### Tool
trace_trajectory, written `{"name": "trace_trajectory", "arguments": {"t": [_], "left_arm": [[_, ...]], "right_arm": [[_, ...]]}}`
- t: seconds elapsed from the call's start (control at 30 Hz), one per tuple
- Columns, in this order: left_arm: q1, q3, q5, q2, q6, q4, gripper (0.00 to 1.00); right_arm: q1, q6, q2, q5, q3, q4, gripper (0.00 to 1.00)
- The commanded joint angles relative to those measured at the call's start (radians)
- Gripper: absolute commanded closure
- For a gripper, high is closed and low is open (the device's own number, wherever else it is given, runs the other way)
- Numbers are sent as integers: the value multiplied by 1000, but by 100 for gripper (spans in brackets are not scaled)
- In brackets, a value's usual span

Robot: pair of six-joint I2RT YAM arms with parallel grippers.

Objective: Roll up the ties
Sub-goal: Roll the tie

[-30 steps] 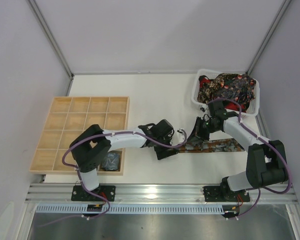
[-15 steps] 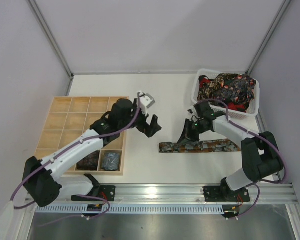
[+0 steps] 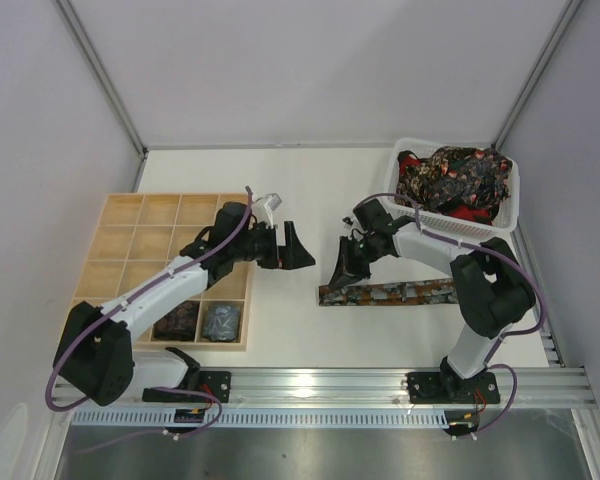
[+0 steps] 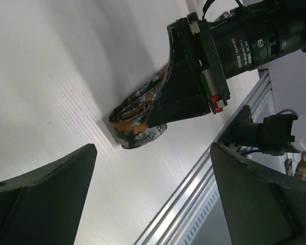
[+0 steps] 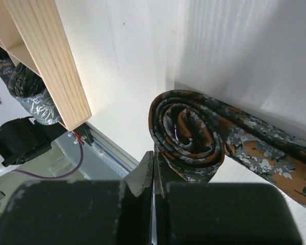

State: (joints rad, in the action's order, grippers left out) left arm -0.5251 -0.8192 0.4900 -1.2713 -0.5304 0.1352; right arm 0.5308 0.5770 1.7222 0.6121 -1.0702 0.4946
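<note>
One tie (image 3: pixel 400 292) lies flat on the white table, its left end wound into a small coil (image 3: pixel 330 294). My right gripper (image 3: pixel 346 272) is shut, and its tips touch the coil's edge (image 5: pixel 186 135); the flat length (image 5: pixel 275 153) runs off to the right. My left gripper (image 3: pixel 292 250) hangs open to the left of the coil, apart from it, with nothing between its wide fingers (image 4: pixel 41 194). In the left wrist view the coil (image 4: pixel 137 127) sits under the right gripper. Two rolled ties (image 3: pixel 198 320) sit in the tray's near compartments. More ties (image 3: pixel 455 178) are heaped in the basket.
The pale wooden grid tray (image 3: pixel 140 235) lies at the left, its corner (image 5: pixel 46 66) close to the coil. The white mesh basket (image 3: pixel 392 190) stands at the back right. The metal rail (image 3: pixel 320 385) runs along the near edge.
My left gripper rose open from beside the tie and swung back left toward the tray. The right gripper moved left along the tie, and the arm now hides the flat part's right end.
</note>
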Motion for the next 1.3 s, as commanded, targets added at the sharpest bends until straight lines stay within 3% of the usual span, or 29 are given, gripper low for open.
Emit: {"name": "trace_trajectory", "arguments": {"t": [0.0, 0.27, 0.47, 0.57, 0.8, 0.97, 1.27], "left_arm": [[0, -12, 85, -36, -112, -92, 0], [-10, -92, 25, -129, -97, 56, 0], [-64, -107, 44, -201, -108, 63, 0], [-93, -109, 54, -244, -128, 46, 0], [-105, -90, 145, -341, -224, -62, 12], [-110, -126, 212, -442, -308, -131, 13], [-133, -185, 226, -543, -405, -85, 20]], "right_arm": [[3, -9, -6, -23, -27, 10, 100], [-12, -38, -35, -49, 21, 27, 100], [-54, -69, -36, -54, 59, 24, 100], [-83, -92, -23, -63, 72, 16, 100], [-124, -154, -10, -57, 81, 15, 100], [-124, -155, -16, -28, 104, -10, 100], [-124, -152, -44, -18, 130, -39, 100]]}}
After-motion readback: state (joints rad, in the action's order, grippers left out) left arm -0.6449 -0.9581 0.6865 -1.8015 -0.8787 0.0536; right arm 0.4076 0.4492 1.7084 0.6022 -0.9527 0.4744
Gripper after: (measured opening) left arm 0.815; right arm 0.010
